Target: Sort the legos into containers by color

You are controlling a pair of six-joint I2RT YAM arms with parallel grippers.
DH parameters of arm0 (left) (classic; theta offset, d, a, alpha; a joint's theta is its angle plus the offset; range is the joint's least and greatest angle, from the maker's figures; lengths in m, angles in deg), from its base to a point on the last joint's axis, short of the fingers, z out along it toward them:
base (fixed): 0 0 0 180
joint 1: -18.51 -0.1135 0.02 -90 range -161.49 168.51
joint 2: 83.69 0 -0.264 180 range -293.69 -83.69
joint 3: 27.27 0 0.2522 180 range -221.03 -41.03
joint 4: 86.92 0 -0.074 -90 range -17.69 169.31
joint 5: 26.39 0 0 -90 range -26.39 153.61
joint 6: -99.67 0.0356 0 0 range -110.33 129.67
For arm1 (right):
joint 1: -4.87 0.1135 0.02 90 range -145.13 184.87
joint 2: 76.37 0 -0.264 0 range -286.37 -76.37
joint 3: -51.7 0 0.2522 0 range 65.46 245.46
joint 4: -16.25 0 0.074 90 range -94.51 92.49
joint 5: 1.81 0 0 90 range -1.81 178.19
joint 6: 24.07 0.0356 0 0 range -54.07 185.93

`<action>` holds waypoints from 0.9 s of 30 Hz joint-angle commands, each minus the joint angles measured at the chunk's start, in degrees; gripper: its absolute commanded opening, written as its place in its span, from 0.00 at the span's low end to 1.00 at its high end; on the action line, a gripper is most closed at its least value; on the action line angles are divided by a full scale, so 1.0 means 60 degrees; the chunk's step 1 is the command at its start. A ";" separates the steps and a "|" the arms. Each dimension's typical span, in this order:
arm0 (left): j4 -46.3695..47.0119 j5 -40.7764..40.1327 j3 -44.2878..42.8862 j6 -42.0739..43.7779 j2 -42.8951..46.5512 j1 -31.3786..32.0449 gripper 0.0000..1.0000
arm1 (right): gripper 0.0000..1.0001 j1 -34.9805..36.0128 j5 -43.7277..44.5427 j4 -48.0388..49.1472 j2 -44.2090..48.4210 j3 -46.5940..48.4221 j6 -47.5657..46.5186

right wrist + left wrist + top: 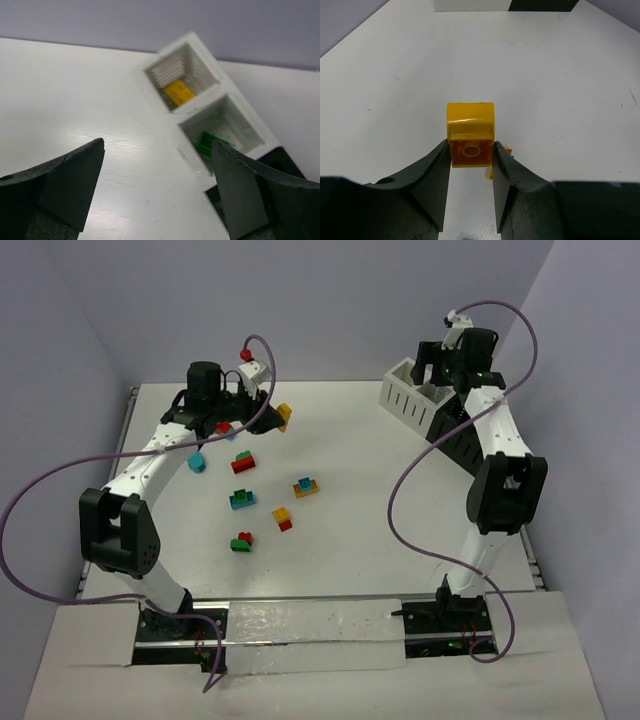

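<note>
My left gripper point(470, 150) is shut on a yellow lego point(470, 134), held high above the table at the far left point(283, 416). Loose legos lie mid-table: a teal one point(196, 462), a red-green pair point(243, 462), a teal-green pair point(242, 499), an orange-teal pair point(305, 486), a yellow-red pair point(283, 518) and a green-red pair point(241, 541). My right gripper point(157, 155) hangs open and empty over the containers point(437, 368). One white container point(200, 60) holds a yellow lego point(179, 92). Its neighbour point(250, 120) holds a green lego point(210, 142).
Black containers point(455, 435) continue the row toward the right arm. A red brick point(224, 427) shows under the left arm. The purple cables point(400, 510) loop over the table's right and left sides. Walls close in the far side and both flanks.
</note>
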 commanded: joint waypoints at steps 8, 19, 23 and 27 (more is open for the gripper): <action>0.1582 -0.1162 0.1053 0.1093 0.1389 0.1157 0.00 | 0.90 0.3046 -0.4068 0.0565 0.2766 -0.2190 0.2926; 0.1652 -0.1479 0.1382 0.1594 0.1776 0.1704 0.00 | 0.85 0.4331 -0.5101 0.1178 0.2408 -0.2233 0.3699; 0.1536 -0.1523 0.1427 0.1841 0.1835 0.1863 0.00 | 0.85 0.4549 -0.5350 0.1176 0.2246 -0.2014 0.3641; 0.1446 -0.1568 0.1412 0.1976 0.1865 0.1960 0.00 | 0.85 0.4775 -0.5216 0.0859 0.2137 -0.1882 0.3295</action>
